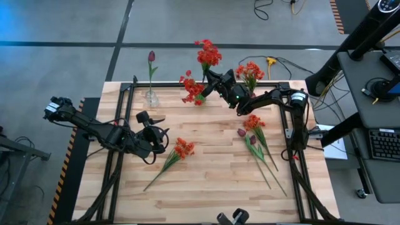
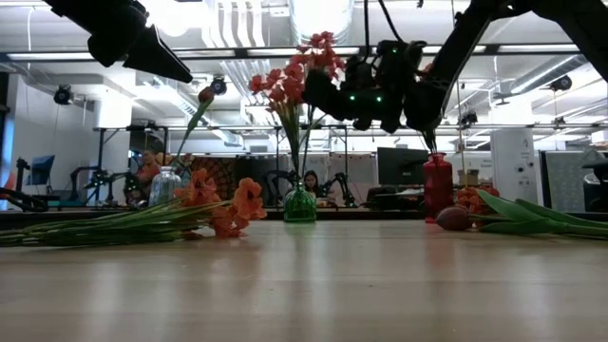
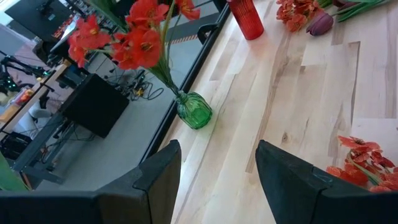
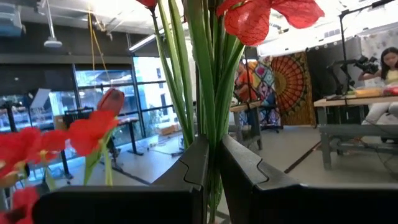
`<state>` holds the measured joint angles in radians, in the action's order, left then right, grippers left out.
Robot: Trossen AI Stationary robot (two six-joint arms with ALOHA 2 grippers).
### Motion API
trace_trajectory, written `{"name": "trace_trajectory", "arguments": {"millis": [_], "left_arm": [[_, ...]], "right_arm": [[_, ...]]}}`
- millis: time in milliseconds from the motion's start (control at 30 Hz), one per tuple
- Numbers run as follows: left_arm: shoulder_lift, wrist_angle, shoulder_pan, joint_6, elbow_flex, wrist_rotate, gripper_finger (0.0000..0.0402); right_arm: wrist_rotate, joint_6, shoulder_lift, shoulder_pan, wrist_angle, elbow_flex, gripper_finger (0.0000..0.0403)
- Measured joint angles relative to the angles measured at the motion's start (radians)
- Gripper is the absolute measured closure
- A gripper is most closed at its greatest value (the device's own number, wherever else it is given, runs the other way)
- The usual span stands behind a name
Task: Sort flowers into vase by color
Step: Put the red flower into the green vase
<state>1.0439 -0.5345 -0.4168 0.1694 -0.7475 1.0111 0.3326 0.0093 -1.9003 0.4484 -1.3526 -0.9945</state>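
From above, the green vase (image 1: pixel 204 80) at the desk's (image 1: pixel 212 187) far edge is the landmark: it carries red blooms (image 1: pixel 209 54), and the right hand (image 1: pixel 215 82) sits just beside it, pinching more red stems (image 1: pixel 192 89). Left of it a clear vase (image 1: pixel 151 98) holds one tulip (image 1: pixel 151 57); right of it a red vase (image 1: pixel 252 87) holds orange blooms (image 1: pixel 250 70). Still loose on the desk are an orange stem (image 1: pixel 178 152) nearer than the green vase and a mixed bunch (image 1: pixel 252 133) to its right, so the sorting looks about half done. The left hand (image 1: pixel 152 119) waits near the orange stem. The low view shows the green vase mid-desk with flowers lying either side. The left wrist view shows that hand's fingers (image 3: pixel 155 180) about half open and empty. The right wrist view shows fingers (image 4: pixel 198 163) nearly closed around green stems.
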Motion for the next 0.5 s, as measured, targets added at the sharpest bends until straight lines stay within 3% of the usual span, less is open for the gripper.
{"name": "trace_trajectory", "arguments": {"millis": [500], "left_arm": [[0.000, 0.000, 0.000, -0.003, 0.000, 0.000, 0.0212]], "right_arm": [[0.000, -0.002, 0.000, -0.001, 0.010, 0.000, 0.0376]]}}
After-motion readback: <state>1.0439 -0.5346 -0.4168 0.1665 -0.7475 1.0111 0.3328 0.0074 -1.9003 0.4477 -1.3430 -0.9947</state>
